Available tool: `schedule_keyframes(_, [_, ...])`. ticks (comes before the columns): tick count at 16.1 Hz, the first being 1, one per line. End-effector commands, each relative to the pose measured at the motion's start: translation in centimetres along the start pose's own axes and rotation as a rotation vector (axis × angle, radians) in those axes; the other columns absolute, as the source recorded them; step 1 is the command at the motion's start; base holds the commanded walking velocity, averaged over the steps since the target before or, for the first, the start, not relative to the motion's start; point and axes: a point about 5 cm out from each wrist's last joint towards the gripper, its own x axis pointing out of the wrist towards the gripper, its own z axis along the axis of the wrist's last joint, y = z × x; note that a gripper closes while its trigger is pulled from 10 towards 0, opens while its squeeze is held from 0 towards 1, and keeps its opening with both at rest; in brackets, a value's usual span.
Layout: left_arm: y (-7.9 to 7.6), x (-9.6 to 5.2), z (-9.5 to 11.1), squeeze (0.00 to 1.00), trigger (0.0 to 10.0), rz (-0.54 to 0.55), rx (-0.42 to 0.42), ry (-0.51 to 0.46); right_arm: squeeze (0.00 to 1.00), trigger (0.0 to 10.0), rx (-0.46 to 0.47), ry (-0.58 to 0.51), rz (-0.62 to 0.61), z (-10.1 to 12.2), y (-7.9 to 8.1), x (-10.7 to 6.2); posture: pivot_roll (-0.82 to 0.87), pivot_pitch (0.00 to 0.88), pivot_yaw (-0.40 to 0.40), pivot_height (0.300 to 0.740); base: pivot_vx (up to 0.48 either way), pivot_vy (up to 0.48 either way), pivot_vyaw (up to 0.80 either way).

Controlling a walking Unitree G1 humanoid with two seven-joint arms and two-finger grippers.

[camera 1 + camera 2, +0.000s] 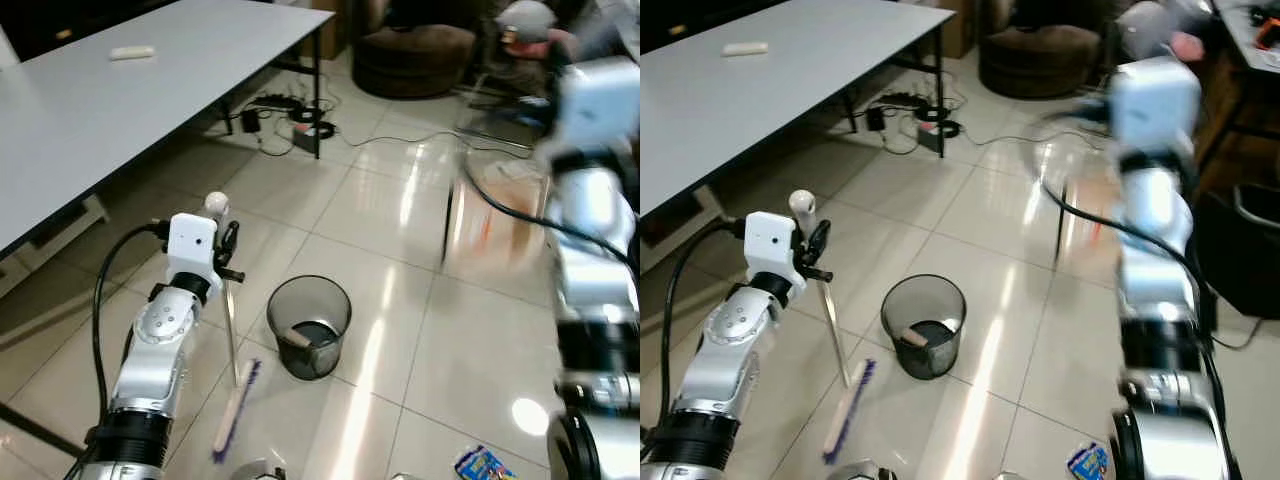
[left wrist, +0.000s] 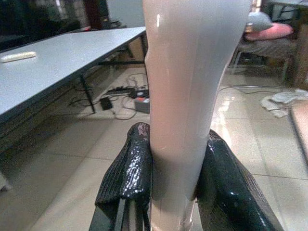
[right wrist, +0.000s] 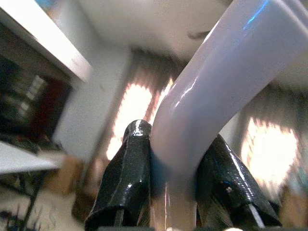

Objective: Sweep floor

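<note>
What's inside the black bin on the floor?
The mesh bin holds a tan, tube-like piece leaning by its wall, over a dark bottom. What it is can't be told; anything beneath it is hidden.

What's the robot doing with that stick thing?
It's holding the broom still. The left end effector is shut on the broom handle, and the purple-bristled broom head rests on the tiled floor just beside a black mesh bin with some rubbish in it. The right end effector is clamped on a pale handle, and that arm is raised and blurred, with a blurry pale object beside it that is probably the dustpan. A blue wrapper lies on the floor near the robot.
</note>
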Motion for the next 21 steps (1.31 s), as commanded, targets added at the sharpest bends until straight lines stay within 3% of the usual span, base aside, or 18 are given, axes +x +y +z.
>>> schedule_keyframes(1, [-0.2, 0.0, 0.7, 0.00, 10.0, -0.021, 0.012, -0.026, 0.00, 10.0, 0.026, 0.088, -0.036, -1.5, -0.2, -1.1, -0.01, 0.000, 0.037, 0.740, 0.000, 0.000, 0.00])
schedule_keyframes(3, [-0.2, -0.2, 0.4, 0.00, 10.0, -0.031, 0.014, -0.016, 0.00, 10.0, -0.024, 0.179, -0.025, -3.0, -0.5, -3.1, 0.00, 0.000, 0.044, 0.740, 0.000, 0.000, 0.00])
schedule_keyframes(5, [-0.3, -0.5, 0.2, 0.00, 10.0, -0.044, 0.021, -0.006, 0.00, 10.0, -0.012, 0.260, -0.032, -4.3, -0.6, -4.9, 0.00, 0.000, 0.046, 0.740, -0.240, 0.000, 0.00])
schedule_keyframes(8, [-0.4, -0.6, 0.1, 0.00, 10.0, -0.054, 0.025, -0.005, 0.00, 10.0, -0.032, 0.272, -0.073, -4.5, -0.6, -5.8, -0.01, 0.000, 0.052, 0.740, -0.240, 0.000, 0.00])
schedule_keyframes(12, [-0.7, -0.1, 0.4, 0.00, 10.0, -0.079, 0.032, -0.012, 0.00, 10.0, 0.130, 0.355, -0.064, -4.9, 1.4, -7.2, -0.01, 0.000, 0.061, 0.740, -0.247, 0.000, 0.00])
schedule_keyframes(18, [-1.3, 0.3, 0.5, 0.00, 10.0, -0.096, 0.022, -0.016, 0.00, 10.0, 0.198, 0.408, -0.022, -4.7, 4.0, -8.1, -0.03, 0.000, 0.063, 0.740, -0.173, 0.000, 0.00])
schedule_keyframes(21, [-1.6, 0.4, 0.2, 0.00, 10.0, -0.125, 0.034, 0.003, 0.00, 10.0, 0.231, 0.441, -0.035, -5.0, 4.5, -8.8, -0.02, 0.000, 0.067, 0.740, 0.000, 0.000, 0.00])
